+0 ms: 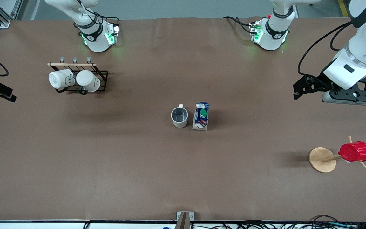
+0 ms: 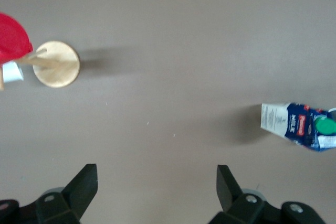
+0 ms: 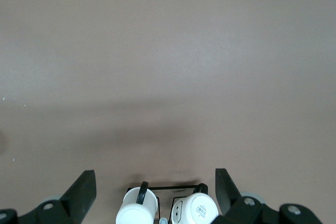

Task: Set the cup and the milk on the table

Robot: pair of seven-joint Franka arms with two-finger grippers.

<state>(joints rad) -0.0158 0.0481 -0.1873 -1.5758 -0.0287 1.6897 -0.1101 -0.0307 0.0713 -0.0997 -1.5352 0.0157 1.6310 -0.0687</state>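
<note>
The cup (image 1: 179,117), cream-white with a grey inside, stands upright on the brown table (image 1: 106,165) near its middle. The milk (image 1: 201,116), a blue and white carton with a green cap, stands right beside it, toward the left arm's end, with a small gap between them. The milk also shows in the left wrist view (image 2: 299,125). My left gripper (image 1: 300,89) is open and empty, up over the table at the left arm's end; its own view (image 2: 157,182) shows bare table between the fingers. My right gripper (image 1: 6,93) is open and empty over the right arm's end (image 3: 156,187).
A black rack (image 1: 102,76) with two white mugs (image 1: 60,79) (image 1: 88,80) stands toward the right arm's end; the mugs also show in the right wrist view (image 3: 137,211). A red ribbed cup (image 1: 355,151) hangs on a wooden stand (image 1: 321,159) toward the left arm's end.
</note>
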